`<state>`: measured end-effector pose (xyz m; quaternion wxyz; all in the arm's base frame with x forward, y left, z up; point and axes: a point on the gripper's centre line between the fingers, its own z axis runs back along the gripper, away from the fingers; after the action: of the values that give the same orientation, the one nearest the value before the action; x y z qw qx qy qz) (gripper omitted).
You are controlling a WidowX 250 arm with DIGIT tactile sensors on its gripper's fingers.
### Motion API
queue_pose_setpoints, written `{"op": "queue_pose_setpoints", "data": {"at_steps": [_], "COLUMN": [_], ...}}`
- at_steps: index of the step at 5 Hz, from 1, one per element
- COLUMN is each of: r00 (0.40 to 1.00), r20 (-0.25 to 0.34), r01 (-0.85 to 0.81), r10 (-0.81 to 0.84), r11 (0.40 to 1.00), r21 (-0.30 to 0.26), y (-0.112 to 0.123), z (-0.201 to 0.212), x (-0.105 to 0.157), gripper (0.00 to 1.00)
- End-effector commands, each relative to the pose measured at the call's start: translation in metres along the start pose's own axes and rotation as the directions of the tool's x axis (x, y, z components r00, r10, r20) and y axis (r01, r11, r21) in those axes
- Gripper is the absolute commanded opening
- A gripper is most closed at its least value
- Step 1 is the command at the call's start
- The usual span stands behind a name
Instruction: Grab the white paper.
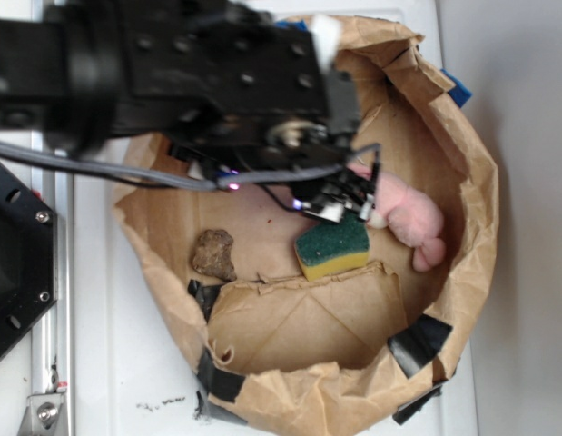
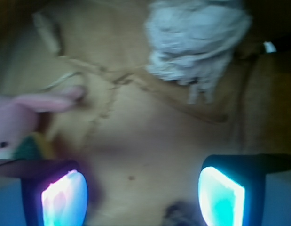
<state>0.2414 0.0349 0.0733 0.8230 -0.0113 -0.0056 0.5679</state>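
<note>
Hand (image 2: 143,188) spread apart, empty; white paper (image 2: 194,40) ahead, seemingly unobstructed, pink plush (image 2: 23,117) beside.

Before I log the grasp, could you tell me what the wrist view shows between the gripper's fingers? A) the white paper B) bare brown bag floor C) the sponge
B: the gripper stands open over bare brown paper bag; the white paper lies farther ahead, untouched.

Your exterior view looks straight down from above on the brown paper bag (image 1: 462,227). Your wrist view sits close inside it, facing its floor past the pincer (image 2: 143,195). Both share the pink plush toy (image 1: 409,216).
</note>
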Motion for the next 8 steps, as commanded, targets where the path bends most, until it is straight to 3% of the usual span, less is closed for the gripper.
{"op": "queue_pose_setpoints", "data": {"at_steps": [1,3,4,5,6,8], "r00": [0.998,0.993,0.987,0.990,0.981,0.973], "r20": [0.033,0.067,0.098,0.060,0.120,0.146], "r01": [-0.054,-0.094,-0.124,-0.130,-0.156,-0.186], "r10": [0.056,0.098,0.126,0.129,0.155,0.179], "r11": [0.997,0.994,0.992,0.992,0.988,0.982], "r21": [-0.062,-0.061,-0.022,-0.004,0.004,0.036], "y": [-0.013,-0.006,0.010,0.029,0.041,0.042], "z": [0.024,0.019,0.013,0.017,0.017,0.000], "x": [0.043,0.069,0.067,0.056,0.043,0.043], "gripper": [1.00,1.00,1.00,1.00,1.00,1.00]}}
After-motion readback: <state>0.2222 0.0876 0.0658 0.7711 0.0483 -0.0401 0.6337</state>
